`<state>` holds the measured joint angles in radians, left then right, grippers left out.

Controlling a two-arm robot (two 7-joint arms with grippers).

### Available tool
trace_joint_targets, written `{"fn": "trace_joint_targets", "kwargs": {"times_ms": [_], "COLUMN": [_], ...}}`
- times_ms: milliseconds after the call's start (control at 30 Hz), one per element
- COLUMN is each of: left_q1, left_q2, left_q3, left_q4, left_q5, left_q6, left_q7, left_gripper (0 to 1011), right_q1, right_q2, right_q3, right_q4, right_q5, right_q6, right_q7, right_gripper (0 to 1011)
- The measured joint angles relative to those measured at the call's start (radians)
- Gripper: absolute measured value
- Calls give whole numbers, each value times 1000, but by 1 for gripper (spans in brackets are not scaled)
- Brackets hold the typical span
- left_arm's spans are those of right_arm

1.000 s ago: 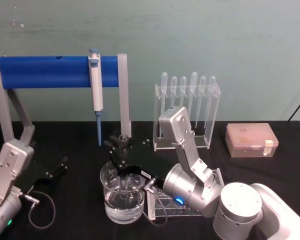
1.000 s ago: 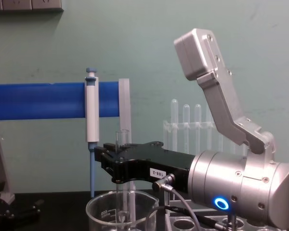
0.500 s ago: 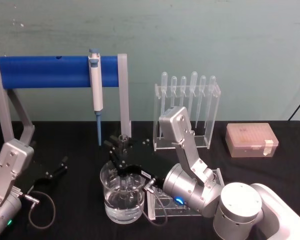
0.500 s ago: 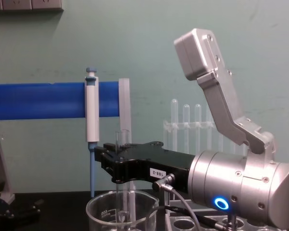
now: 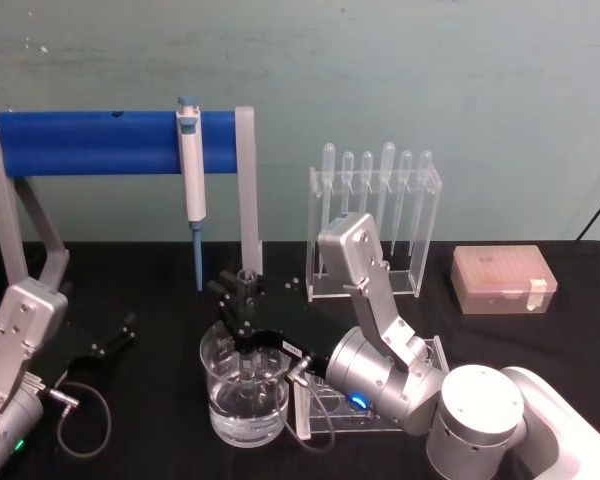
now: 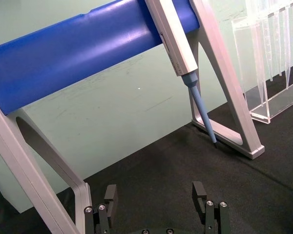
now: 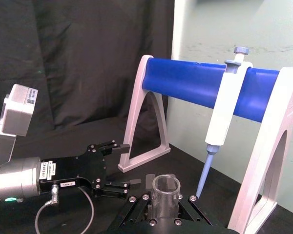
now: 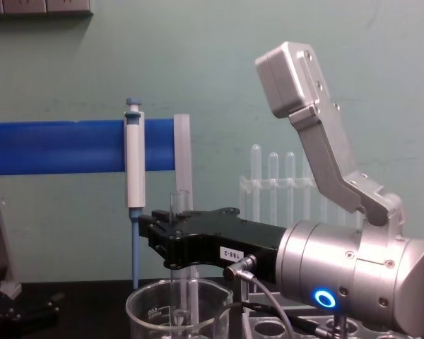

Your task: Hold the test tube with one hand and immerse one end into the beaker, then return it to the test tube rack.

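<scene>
Operator: Nothing has moved since a second ago; I've got the right gripper [image 5: 242, 303] parked over the beaker [image 5: 216, 395], same as before. On head view its jaws are clamped on the test tube [image 5: 246, 274], which stands upright with its lower end down inside the glass. I hold it near the top so the black jaws stay clear of the water.

Desk: And your left?

Operator: My left gripper [image 5: 113, 337] idles low on the black cloth [image 5: 540, 350], well apart. Left wrist view has its fingers [image 6: 110, 194] spread with nothing between them, facing the blue stand [image 6: 78, 53] and the hanging pipettor [image 6: 176, 44].

Desk: Right wrist?

Operator: I'm looking down on the tube's open rim, pinched from both sides.

Desk: Chest?

Operator: From there the tube runs vertically through the beaker's mouth. I can't tell whether its tip reaches the water, though I judge it's dipped. The tube rack [image 8: 268, 329] sits just beside the beaker, under my arm, so the return should be short. Behind are a green wall, a pipette stand [image 5: 375, 235] and an orange box [image 5: 502, 280].
</scene>
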<state>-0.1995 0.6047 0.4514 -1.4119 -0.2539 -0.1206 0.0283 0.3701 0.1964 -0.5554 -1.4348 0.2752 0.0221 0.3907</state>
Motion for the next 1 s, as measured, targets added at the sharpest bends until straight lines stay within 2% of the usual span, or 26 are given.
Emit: {"fn": "trace_joint_targets", "kwargs": {"times_ms": [1000], "left_q1": [0], "left_q2": [0], "left_q3": [0], "left_q4": [0], "left_q5": [0], "left_q6": [0], "left_q7": [0], "left_gripper": [1000], "right_q1": [0], "right_q2": [0], "right_q3": [0], "right_q4": [0], "right_q5": [0], "right_q6": [0], "right_q7": [0], "right_gripper": [136]}}
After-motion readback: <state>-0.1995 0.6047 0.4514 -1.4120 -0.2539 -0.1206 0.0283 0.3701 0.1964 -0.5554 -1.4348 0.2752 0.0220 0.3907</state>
